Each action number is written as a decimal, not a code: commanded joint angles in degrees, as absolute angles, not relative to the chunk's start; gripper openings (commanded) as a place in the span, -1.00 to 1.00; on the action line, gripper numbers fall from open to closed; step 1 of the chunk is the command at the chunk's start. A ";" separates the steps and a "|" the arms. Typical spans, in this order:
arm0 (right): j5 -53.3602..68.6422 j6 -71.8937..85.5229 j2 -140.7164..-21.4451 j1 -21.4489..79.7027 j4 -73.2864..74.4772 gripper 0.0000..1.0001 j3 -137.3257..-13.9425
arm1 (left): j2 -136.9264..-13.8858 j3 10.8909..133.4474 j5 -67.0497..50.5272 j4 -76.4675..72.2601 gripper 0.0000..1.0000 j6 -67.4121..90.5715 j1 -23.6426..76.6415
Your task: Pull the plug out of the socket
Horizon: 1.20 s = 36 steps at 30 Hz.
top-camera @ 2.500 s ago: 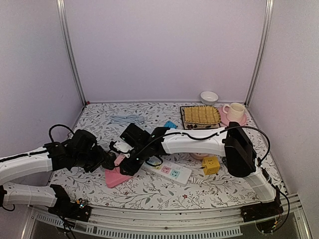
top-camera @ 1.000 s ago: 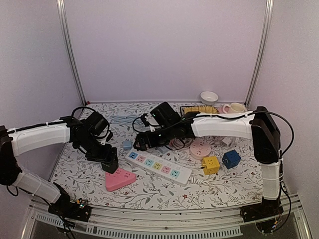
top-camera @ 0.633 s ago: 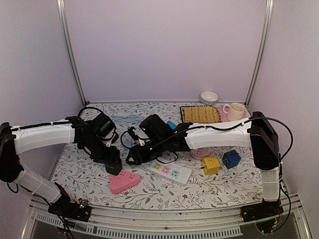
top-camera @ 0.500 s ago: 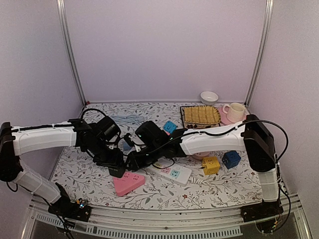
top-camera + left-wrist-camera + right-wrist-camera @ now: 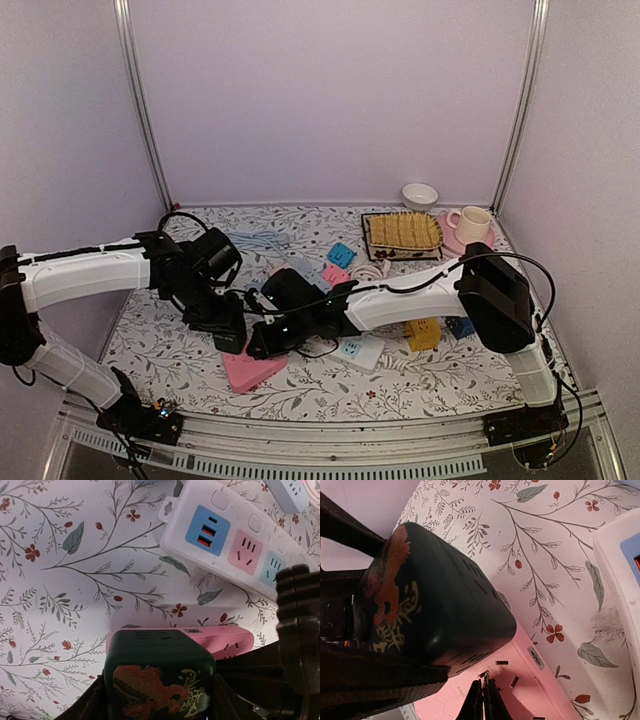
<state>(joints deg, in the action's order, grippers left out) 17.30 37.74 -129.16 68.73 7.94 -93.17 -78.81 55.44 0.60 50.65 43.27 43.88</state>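
Observation:
The plug (image 5: 232, 334) is a black cube with a red and gold dragon print, seated on the pink triangular socket (image 5: 252, 371) at the table's near left. My left gripper (image 5: 226, 322) is shut on the plug, a finger on each side. In the left wrist view the plug (image 5: 159, 677) fills the bottom, with the socket (image 5: 220, 639) just behind it. My right gripper (image 5: 262, 346) is shut, its tips (image 5: 485, 692) resting on the pink socket's face (image 5: 530, 700) right beside the plug (image 5: 430, 600).
A white power strip (image 5: 354, 349) lies just right of the socket, partly under the right arm. Yellow (image 5: 424, 332) and blue (image 5: 462, 325) cube adapters sit further right. Small blue (image 5: 341, 254) and pink (image 5: 335, 274) adapters, a woven tray (image 5: 402, 232), cup (image 5: 473, 222) and bowl (image 5: 420, 194) stand behind.
The right arm swung from the power strip down to the pink socket and its gripper shut. The left gripper closed on the black plug. The socket has shifted slightly.

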 commanded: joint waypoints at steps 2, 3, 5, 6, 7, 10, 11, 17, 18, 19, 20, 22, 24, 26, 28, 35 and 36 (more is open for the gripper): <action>13.57 40.97 -136.58 70.75 17.82 -0.94 -91.34 | -77.04 64.65 -2.39 47.43 -0.75 39.89 40.80; 13.20 41.66 -136.78 70.75 18.37 -0.94 -90.91 | -76.88 65.77 -1.52 48.31 -0.75 39.10 40.76; 12.93 42.78 -137.26 70.75 19.43 -0.94 -90.77 | -76.14 66.57 -0.11 49.25 -0.75 38.21 41.04; 12.94 43.15 -137.55 70.77 19.92 -0.94 -90.95 | -75.59 66.35 1.18 49.51 -0.76 37.95 41.46; 12.88 43.35 -137.81 70.75 20.47 -0.94 -91.34 | -75.32 66.16 2.50 50.00 -0.76 37.75 42.33; 12.11 43.35 -137.83 70.70 21.64 -0.94 -92.54 | -74.06 64.36 3.99 51.22 -0.77 38.13 43.73; 12.01 43.34 -137.68 70.58 21.93 -0.94 -93.05 | -73.23 63.35 4.44 51.29 -0.77 38.15 44.02; 13.85 43.55 -137.46 68.86 22.40 -0.94 -93.68 | -70.02 60.14 5.04 52.47 -0.82 37.05 48.13; 13.87 43.19 -137.42 68.70 22.66 -0.94 -93.88 | -69.06 58.72 4.40 51.45 -0.82 36.90 48.29; 14.16 43.01 -137.51 68.52 22.80 -0.94 -94.20 | -67.94 57.55 3.52 50.20 -0.82 36.77 48.20; 14.42 42.84 -137.65 68.25 23.11 -0.94 -94.61 | -66.86 56.39 1.45 48.55 -0.81 36.71 47.91; 14.56 42.56 -137.80 67.98 23.64 -0.94 -95.64 | -64.51 52.53 -4.67 43.43 -0.81 38.01 46.16; 14.79 42.52 -137.57 67.72 23.98 -0.94 -96.26 | -62.25 48.13 -10.51 37.65 -0.81 40.54 44.10; 14.54 42.66 -136.68 67.47 23.99 -0.94 -96.33 | -61.46 45.87 -11.91 36.01 -0.82 42.14 42.85; 14.11 42.80 -135.88 67.20 24.04 -0.94 -96.41 | -60.88 44.82 -13.01 34.85 -0.84 42.71 41.46; 14.18 41.95 -137.04 66.71 26.92 -0.94 -100.07 | -67.19 58.28 1.30 45.50 -0.86 36.14 45.57; 14.11 41.76 -137.65 66.75 27.78 -0.94 -100.97 | -67.61 58.76 2.18 46.22 -0.86 35.94 45.93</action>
<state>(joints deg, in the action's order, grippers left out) 18.09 42.63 -131.79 67.02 17.15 -100.16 -68.18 50.35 2.22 51.64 37.30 43.44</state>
